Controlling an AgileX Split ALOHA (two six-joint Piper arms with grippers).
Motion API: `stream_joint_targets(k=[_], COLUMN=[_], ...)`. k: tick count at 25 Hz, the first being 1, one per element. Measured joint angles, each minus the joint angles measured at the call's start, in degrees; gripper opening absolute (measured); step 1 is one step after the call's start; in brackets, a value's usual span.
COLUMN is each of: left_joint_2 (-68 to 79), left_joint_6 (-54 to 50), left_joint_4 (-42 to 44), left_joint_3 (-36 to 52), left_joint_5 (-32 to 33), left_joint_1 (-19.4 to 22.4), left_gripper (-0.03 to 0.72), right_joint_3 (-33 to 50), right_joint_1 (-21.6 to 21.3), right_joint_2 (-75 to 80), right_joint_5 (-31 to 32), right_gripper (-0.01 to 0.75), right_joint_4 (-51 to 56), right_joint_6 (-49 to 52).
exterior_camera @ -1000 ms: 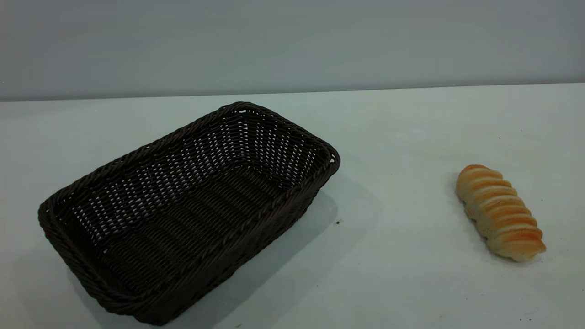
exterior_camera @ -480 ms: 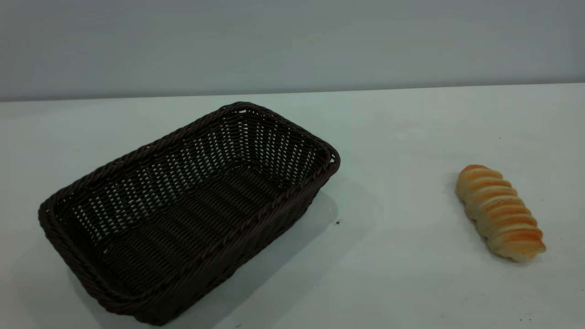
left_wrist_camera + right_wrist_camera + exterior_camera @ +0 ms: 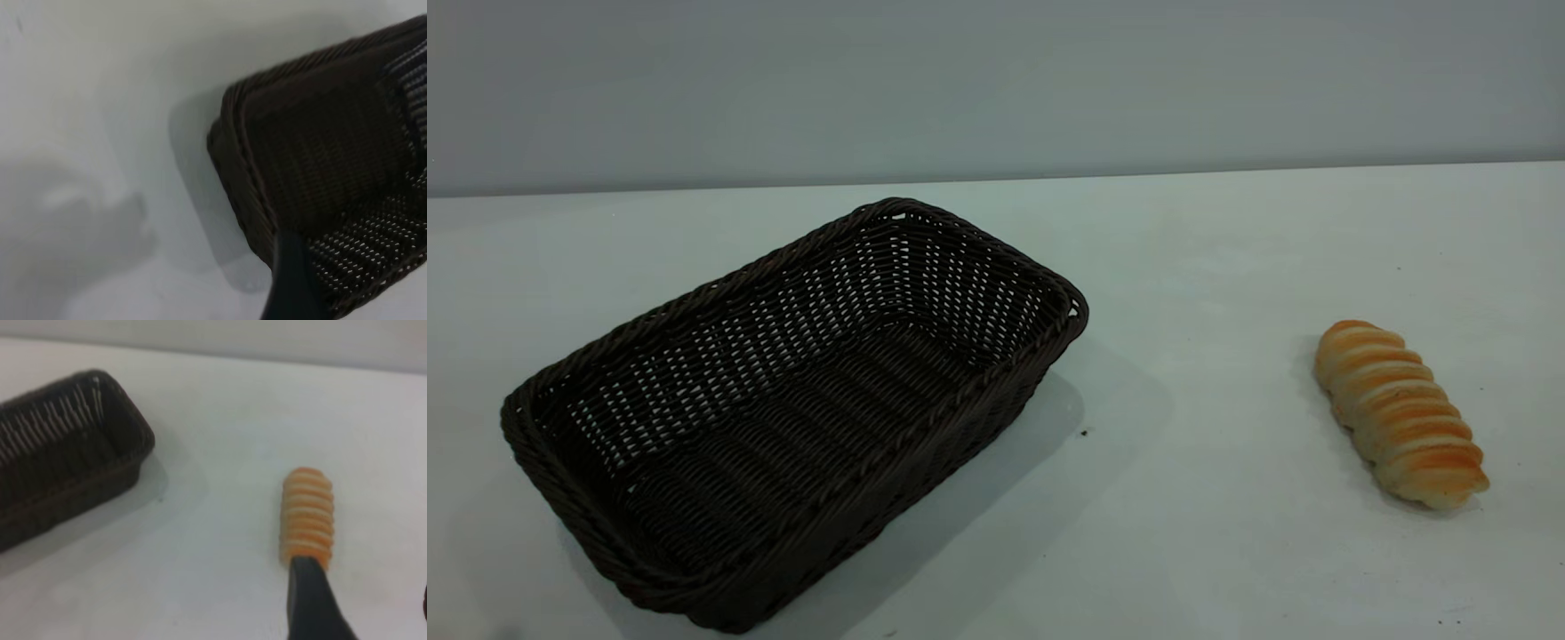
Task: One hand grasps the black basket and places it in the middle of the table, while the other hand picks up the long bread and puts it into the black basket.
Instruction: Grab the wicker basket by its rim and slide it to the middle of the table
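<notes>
— Fingers: how do they stand?
— One right finger (image 3: 313, 600) shows covering the bread's near end; whether they gape I cannot tell, nor on the left (image 3: 293, 280), by the basket (image 3: 791, 409) corner.
— How to do it well?
— I'd straddle the bread crosswise. The basket sits left on the tabletop (image 3: 1209, 551); I'd pinch its rim.

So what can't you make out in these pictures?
- Both arms: outside the exterior view.
- Left gripper: only one dark finger shows in the left wrist view, crossing the basket.
- Right gripper: one finger shows, covering the bread's near end.
- Basket's bottom corner: near the exterior edge.
</notes>
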Motion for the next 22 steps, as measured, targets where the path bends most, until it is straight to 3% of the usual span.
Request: stream_joint_targets(k=[12,17,22], left_joint_2=[30.3,38.1,42.9], left_joint_6=[14.4,19.8,22.6], left_joint_4=[-17.9,-22.5,-25.3], left_joint_3=[-0.1,-2.5,-6.6], left_joint_5=[-16.8,-19.0,-20.5], left_joint_1=[0.0,-0.2,-4.4], left_gripper=[0.55,0.55,0.55], right_joint_3=[1.8,1.8,1.8], right_joint_1=[0.0,0.0,0.0], right_joint_2=[2.0,2.0,2.0], right_joint_5=[4.7,5.1,5.1], right_gripper=[0.386,0.386,0.386], right_joint_4=[5.3,5.7,5.7], right_joint_6=[-8.2,-8.8,-9.0])
